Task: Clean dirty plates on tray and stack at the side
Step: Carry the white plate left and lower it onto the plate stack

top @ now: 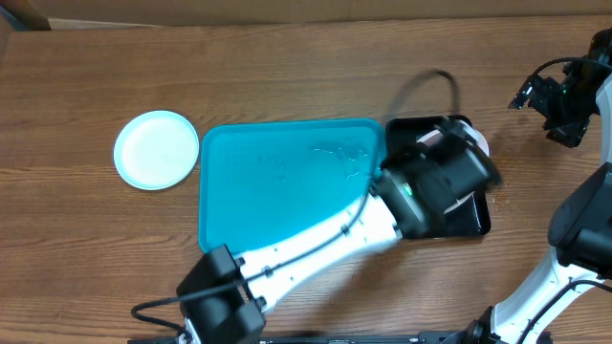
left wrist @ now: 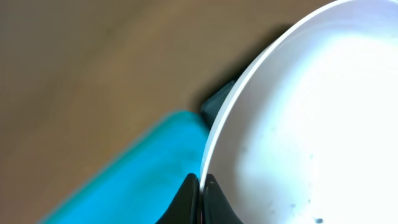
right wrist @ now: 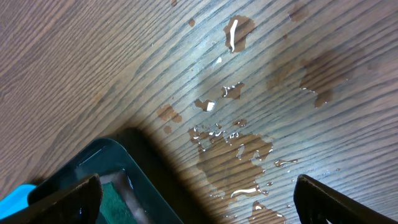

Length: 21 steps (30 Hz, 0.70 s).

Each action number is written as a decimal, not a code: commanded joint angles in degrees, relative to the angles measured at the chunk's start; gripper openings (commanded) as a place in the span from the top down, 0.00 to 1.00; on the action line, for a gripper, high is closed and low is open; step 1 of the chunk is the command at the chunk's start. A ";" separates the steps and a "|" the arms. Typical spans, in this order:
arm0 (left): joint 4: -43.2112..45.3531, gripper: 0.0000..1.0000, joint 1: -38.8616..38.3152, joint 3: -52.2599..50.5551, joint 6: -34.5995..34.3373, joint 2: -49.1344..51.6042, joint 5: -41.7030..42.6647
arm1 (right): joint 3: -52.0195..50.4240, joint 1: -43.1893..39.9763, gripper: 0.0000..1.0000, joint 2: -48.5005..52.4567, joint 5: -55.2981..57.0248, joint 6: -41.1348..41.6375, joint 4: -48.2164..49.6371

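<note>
A white plate (left wrist: 298, 124) is pinched at its rim by the closed left gripper (left wrist: 200, 196) over the black tray (top: 473, 218), while the right gripper (right wrist: 199, 199) is held wide open; the pinch should likely be kept firm and level.

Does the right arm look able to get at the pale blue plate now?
Probably not: the pale blue plate lies far across the table, past the turquoise tray, and the left arm, holding a white plate, crosses between.
</note>
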 commanded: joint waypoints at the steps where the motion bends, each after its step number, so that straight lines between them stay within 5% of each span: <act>1: -0.59 0.96 8.46 0.00 -8.26 2.64 35.98 | 0.11 0.20 0.00 -0.57 -0.42 0.04 0.17; 8: -0.90 0.96 30.95 0.00 -8.22 6.01 79.01 | 0.11 0.20 0.00 -0.57 -0.42 0.04 0.17; 11: -2.78 0.96 40.61 0.00 -7.63 6.93 87.01 | 0.11 0.20 0.00 -0.57 -0.42 0.04 0.17; 15: -8.13 0.96 52.65 0.00 -6.86 7.04 85.20 | 0.11 0.20 0.00 -0.57 -0.42 0.04 0.17; 21: -18.78 0.96 69.92 0.00 -6.75 7.04 69.77 | 0.11 0.20 0.00 -0.57 -0.42 0.04 0.17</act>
